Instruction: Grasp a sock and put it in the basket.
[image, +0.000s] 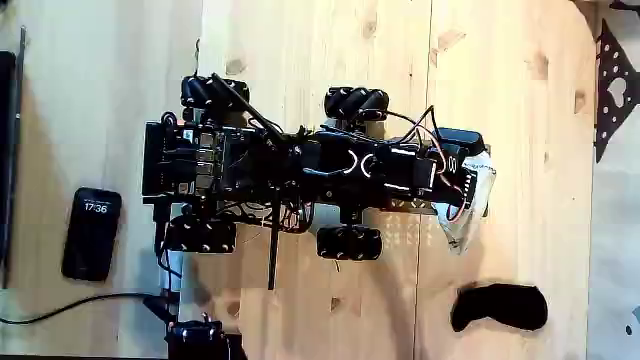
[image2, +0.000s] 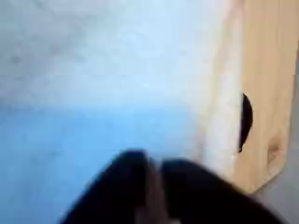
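Fixed view: black sock (image: 499, 307) lies on wooden desk (image: 300, 60), lower right, apart from wheeled robot (image: 300, 170). White fabric (image: 470, 210) at robot's right end. Gripper (image2: 154, 191) blurred in wrist view, closed. Phone (image: 91, 233) far left.

My arm lies folded flat along the top of my wheeled body, stretched toward the right in the fixed view, cables looping over its black links. My pincer (image: 468, 205) sits at the far right end, past my front wheels, pointing down and to the right, its jaws shut on pale material. In the wrist view my pincer (image2: 154, 191) shows as two dark blurred fingers (image2: 117, 191) at the bottom edge, tips nearly together.
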